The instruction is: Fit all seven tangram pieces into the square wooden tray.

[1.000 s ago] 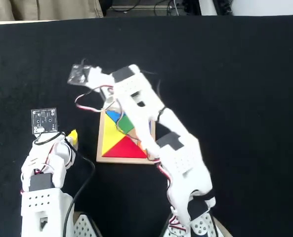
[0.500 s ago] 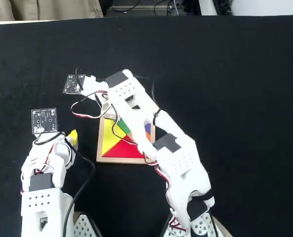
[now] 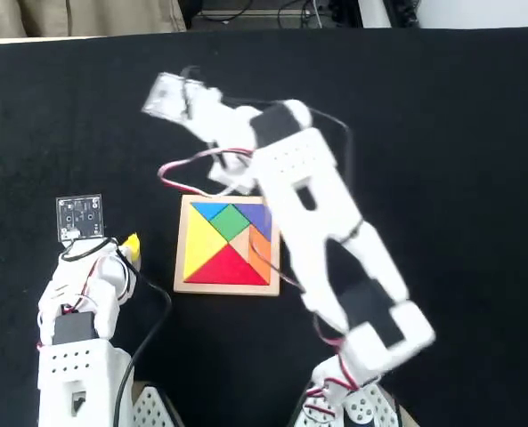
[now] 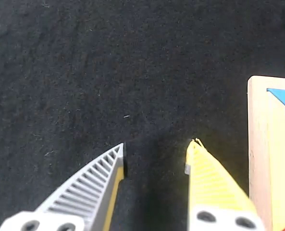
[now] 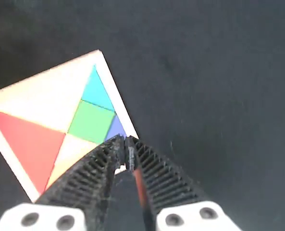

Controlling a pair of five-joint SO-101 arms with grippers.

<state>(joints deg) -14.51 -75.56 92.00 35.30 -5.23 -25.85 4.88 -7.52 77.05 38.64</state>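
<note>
In the high view the square wooden tray (image 3: 180, 267) lies flat on the black table (image 3: 450, 142), a little left of the frame's centre. Its sides run parallel to the picture's edges. The tangram pieces (image 3: 219, 245) lie flat inside it, edge to edge. A large yellow triangle (image 3: 198, 249) fills the left side and a large red triangle (image 3: 229, 269) runs along the bottom. A blue triangle (image 3: 212, 211) sits at the top left, with a green square (image 3: 234, 221) set as a diamond just right of it. A purple piece (image 3: 258, 216) takes the top right corner, and orange (image 3: 259, 253) runs down the right side (I cannot tell how many pieces make up that strip).

The right arm (image 3: 321, 222) rises from the bottom of the frame, right of centre. It slants toward the upper left, just beside the tray's right edge. The right gripper (image 5: 126, 140) is clenched, its black fingers (image 5: 154, 168) pressed tip to tip with nothing seen between them. In its own wrist view the tips sit at the tray's rim, beside the purple piece.

The left arm (image 3: 81, 302) stands at the lower left of the high view. The left gripper (image 4: 155, 155) is released, with bare table showing between its parted tips. Its yellow finger (image 4: 207, 178) is just beside the tray's left rim, not touching it.
</note>
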